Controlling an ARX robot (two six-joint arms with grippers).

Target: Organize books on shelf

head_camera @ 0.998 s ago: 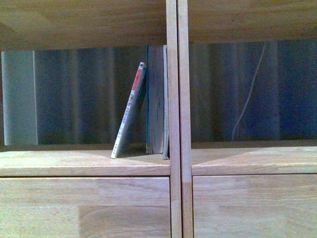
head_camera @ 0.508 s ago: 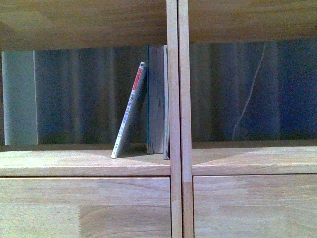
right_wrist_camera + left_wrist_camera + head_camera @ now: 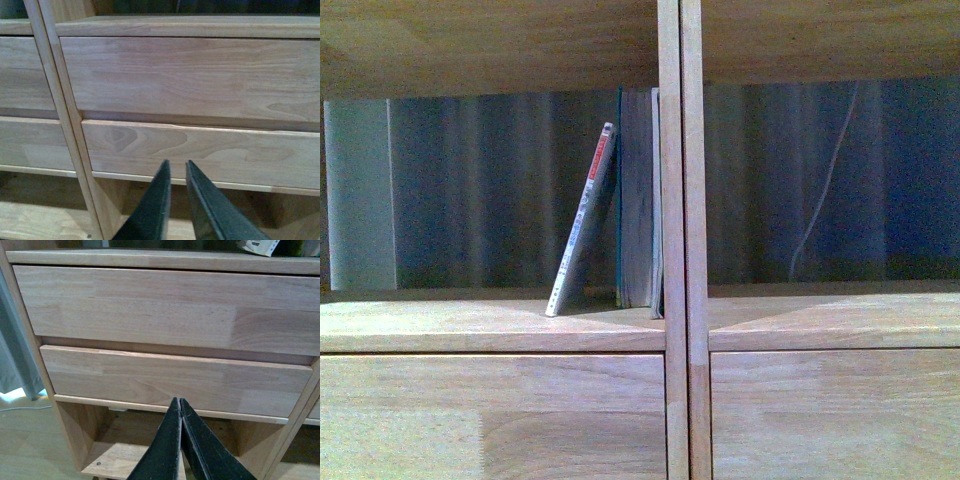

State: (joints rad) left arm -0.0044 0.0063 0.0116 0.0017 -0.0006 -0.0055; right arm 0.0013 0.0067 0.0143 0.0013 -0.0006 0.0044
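Front view: paperback (image 3: 580, 222) leans on teal book (image 3: 634, 200) by the shelf (image 3: 490, 328) divider; left gripper (image 3: 180, 405) clenched, right gripper (image 3: 176, 168) barely parted, both empty.

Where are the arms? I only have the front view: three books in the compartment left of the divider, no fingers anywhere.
Observer: Both arms are low, facing the drawer fronts. The left gripper points at the lower drawer front on its side.
Operator: Holding anything?
Observer: No. The left fingers are pressed together with nothing between them.
Operator: And the right?
Observer: The right gripper shows a narrow gap between its fingers, also empty, aimed at a drawer front just right of the double divider.
Operator: So the books are untouched?
Observer: Yes. The left wrist view catches only the foot of a pale paperback at the shelf edge, well clear of the fingers.
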